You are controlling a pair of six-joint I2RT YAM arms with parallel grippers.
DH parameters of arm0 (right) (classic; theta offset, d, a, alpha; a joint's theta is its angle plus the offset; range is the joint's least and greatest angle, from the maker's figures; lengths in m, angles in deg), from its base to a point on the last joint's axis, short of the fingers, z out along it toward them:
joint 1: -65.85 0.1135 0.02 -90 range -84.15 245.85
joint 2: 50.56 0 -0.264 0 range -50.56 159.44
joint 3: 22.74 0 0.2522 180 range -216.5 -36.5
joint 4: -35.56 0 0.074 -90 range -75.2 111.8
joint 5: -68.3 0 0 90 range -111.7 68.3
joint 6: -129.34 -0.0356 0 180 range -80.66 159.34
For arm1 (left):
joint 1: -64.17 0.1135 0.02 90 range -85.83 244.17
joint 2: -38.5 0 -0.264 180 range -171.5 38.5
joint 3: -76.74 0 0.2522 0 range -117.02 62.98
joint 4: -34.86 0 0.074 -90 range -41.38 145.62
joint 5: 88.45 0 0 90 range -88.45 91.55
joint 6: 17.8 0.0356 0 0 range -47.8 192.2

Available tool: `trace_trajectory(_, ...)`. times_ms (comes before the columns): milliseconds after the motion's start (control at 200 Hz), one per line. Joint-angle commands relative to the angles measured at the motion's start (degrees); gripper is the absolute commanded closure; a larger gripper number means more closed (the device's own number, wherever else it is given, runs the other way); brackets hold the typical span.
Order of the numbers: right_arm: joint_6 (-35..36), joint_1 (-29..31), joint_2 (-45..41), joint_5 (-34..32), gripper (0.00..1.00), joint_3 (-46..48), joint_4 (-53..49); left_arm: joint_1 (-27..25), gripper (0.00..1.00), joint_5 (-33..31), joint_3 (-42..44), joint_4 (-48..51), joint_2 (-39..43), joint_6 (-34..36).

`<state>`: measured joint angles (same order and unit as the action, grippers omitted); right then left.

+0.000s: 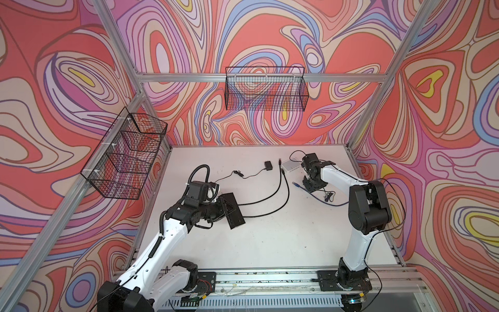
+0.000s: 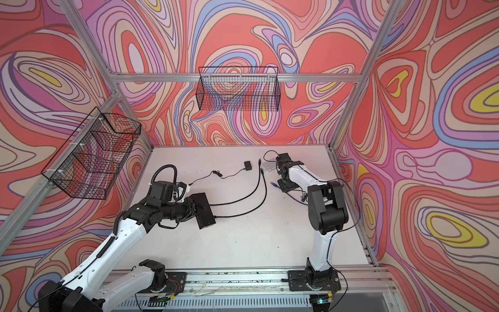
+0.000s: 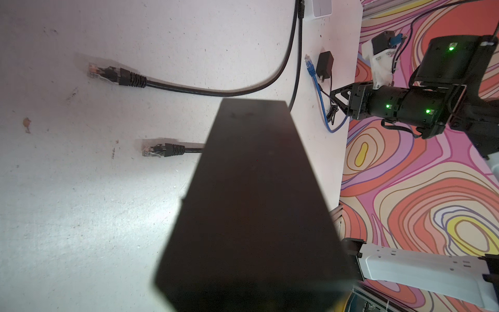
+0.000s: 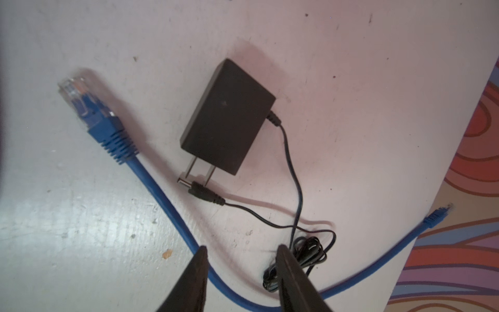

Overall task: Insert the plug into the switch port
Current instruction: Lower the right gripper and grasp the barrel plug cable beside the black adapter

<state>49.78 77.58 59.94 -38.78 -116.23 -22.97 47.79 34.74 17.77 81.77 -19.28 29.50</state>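
Slipping is the first worry on the left. The left gripper (image 1: 224, 206) has its fingers clamped tight on one end of the black rectangular plastic switch box (image 1: 234, 214). The box looks tilted and raised off the white tabletop (image 1: 270, 243). A plug pushed against its free end could, I judge, twist it in that grip. The port face is too small to read in both top views, and the left wrist view shows only a plain dark side (image 3: 256, 202). Lining up on a port would be uncertain from here.

Just beside the switch lie two black network cables (image 3: 216, 93). Their plugs rest on the table, one close to the box edge (image 3: 155, 150) and one further off (image 3: 104, 73). Either could be mistaken for the wanted plug or dragged along.

Further right, the right gripper (image 4: 242, 250) hovers with its fingers parted and nothing between them. The blue network cable (image 4: 167, 205) runs beneath that gap. A coil of thin black wire (image 4: 305, 254) from the black block-shaped power adapter (image 4: 229, 118) lies against one finger. Closing here could snag the wire. It could also pinch the cable far behind its end, leaving the plug to droop and miss.

The clear-tipped blue plug (image 4: 89, 108), probably the one meant, lies flat near the adapter without touching it, well apart from the switch. It has a ribbed blue boot, and coloured wires show through its tip.
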Motion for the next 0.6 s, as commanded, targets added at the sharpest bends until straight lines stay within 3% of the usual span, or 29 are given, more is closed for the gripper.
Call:
trace_trajectory(0,2.12,-0.08,1.97,0.38,0.58,-1.31,0.54,0.47,0.84,1.08,-0.53,-1.57,0.06,-0.73)
trace_trajectory(591,3.63,-2.62,5.43,3.43,0.6,-2.94,1.12,0.54,0.85,0.78,-0.63,-1.75,-0.51,-0.06)
